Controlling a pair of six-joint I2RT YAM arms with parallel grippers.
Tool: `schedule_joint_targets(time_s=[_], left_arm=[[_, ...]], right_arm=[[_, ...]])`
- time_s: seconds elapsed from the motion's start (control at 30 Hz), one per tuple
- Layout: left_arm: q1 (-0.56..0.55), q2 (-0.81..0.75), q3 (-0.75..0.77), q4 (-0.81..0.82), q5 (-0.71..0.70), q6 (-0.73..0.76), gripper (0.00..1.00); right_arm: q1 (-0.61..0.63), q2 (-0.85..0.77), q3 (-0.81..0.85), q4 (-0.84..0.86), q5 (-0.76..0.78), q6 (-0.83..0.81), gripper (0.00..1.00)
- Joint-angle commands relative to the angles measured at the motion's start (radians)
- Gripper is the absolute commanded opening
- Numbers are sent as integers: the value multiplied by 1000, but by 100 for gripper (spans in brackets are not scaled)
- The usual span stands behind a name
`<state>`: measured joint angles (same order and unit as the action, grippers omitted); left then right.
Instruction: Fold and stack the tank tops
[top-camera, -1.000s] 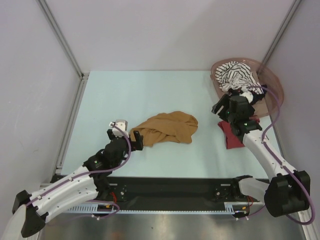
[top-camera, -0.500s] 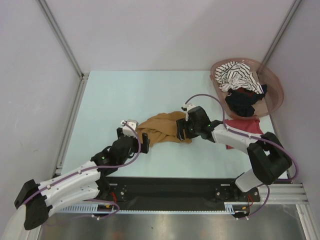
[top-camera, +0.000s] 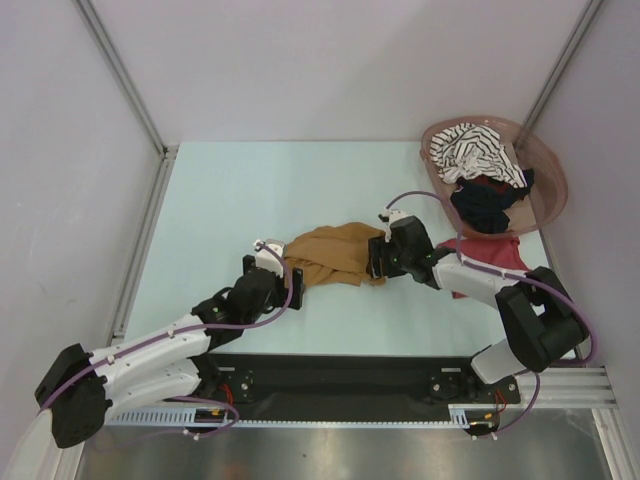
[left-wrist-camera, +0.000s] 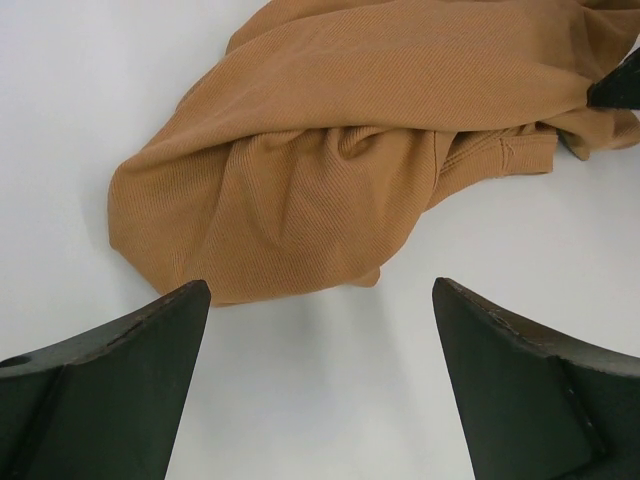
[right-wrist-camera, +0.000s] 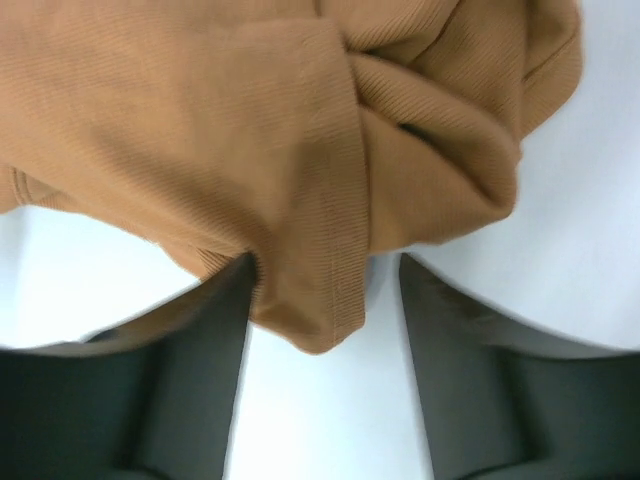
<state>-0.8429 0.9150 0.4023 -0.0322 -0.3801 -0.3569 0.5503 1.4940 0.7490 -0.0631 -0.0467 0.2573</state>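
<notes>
At the middle of the surface (top-camera: 250, 190) the mustard-brown tank top (top-camera: 335, 255) lies crumpled. Both arms reach in low from either side: left end effector (top-camera: 290, 277) spread wide beside it, right end effector (top-camera: 378, 258) closing, straddling its hem.

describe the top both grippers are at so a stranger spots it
Pale blue table, front middle: a crumpled mustard-brown tank top. It's the only tan garment; the dark red top lies to its right, the striped top sits in the basket.
</notes>
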Motion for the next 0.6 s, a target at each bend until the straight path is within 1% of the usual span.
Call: schedule_joint_targets(time_s=[0.0,0.03,0.07,0.13,0.27,0.37,0.43,0.57], left_arm=[[5,-18,38,28,14,16,100],[5,-18,36,29,14,16,100],[5,-18,36,29,14,15,100],[5,-18,36,28,14,15,100],[5,-18,35,28,14,15,100],[5,-25,35,26,12,13,100],[5,-34,32,25,10,12,100],[5,-48,24,25,12,10,100]], right_arm=[[-61,-12,-16,98,-149,25,58],[-65,-5,-20,123,-185,25,54],[-67,6,-23,137,-252,28,54],[-73,15,-25,158,-289,39,54],[-95,60,-20,174,-372,57,70],[-111,58,-43,213,-424,69,70],[-116,38,-51,220,-407,72,69],[-160,-7,-98,255,-430,98,62]])
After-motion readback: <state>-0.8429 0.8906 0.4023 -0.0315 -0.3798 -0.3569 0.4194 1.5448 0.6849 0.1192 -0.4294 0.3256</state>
